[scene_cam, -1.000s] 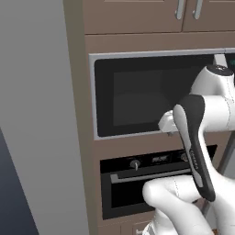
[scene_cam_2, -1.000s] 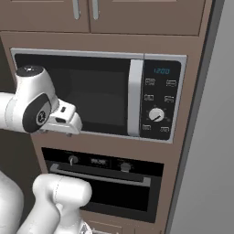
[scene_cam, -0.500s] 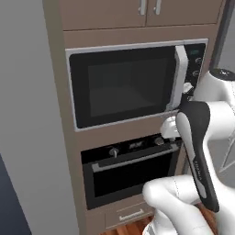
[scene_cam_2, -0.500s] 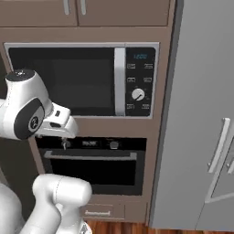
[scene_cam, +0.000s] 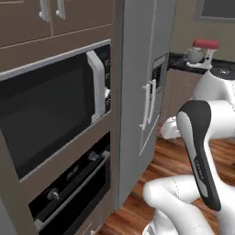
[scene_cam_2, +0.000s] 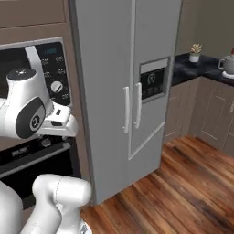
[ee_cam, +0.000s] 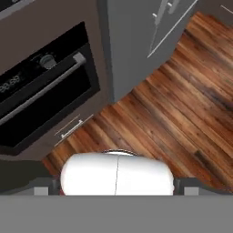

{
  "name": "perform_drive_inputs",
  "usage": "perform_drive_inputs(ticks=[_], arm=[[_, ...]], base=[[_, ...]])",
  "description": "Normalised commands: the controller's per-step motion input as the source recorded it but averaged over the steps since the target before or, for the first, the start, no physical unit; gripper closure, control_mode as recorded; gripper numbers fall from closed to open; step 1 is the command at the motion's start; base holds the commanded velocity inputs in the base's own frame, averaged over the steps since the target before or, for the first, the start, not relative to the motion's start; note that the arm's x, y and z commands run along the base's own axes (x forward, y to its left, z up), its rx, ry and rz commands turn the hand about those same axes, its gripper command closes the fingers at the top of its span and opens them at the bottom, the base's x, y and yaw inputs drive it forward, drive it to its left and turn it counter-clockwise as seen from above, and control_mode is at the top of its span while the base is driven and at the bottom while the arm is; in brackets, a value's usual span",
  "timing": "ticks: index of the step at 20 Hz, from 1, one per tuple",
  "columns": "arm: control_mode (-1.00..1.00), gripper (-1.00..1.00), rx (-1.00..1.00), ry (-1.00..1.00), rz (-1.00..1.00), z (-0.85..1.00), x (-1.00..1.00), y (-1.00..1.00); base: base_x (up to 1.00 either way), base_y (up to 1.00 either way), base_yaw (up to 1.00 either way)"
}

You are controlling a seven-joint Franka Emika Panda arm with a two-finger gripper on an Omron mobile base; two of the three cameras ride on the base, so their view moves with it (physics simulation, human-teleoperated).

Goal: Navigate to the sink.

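Arm is sitting folded close over the base. In the left base view the dark-backed forearm (scene_cam: 198, 151) is running from 3 down to 5 o'clock. In the right base view the wrist (scene_cam_2: 32, 114) is at 9 o'clock, hand pointing down. Finger state: can't tell.

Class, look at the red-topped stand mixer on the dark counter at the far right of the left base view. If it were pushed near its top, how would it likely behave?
The stand mixer looks tall with a bulky red head, so it might rock or tip. It probably feels heavy and rigid. At this distance, its base is too small to judge.
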Motion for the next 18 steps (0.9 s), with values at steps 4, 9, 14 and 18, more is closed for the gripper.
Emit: perform_drive_inputs(ticks=[4, 9, 14, 18], arm=[[1.00, -1.00, 0.00, 0.00, 0.00, 0.00, 0.00, 0.00], [1.00, -1.00, 0.00, 0.00, 0.00, 0.00, 0.00, 0.00], [1.00, -1.00, 0.00, 0.00, 0.00, 0.00, 0.00, 0.00], [1.00, -1.00, 0.00, 0.00, 0.00, 0.00, 0.00, 0.00]], base=[[0.00, 0.00, -1.00], [0.00, -0.01, -0.94], [0.07, -0.32, -0.80], [0.25, -0.36, -0.73]])
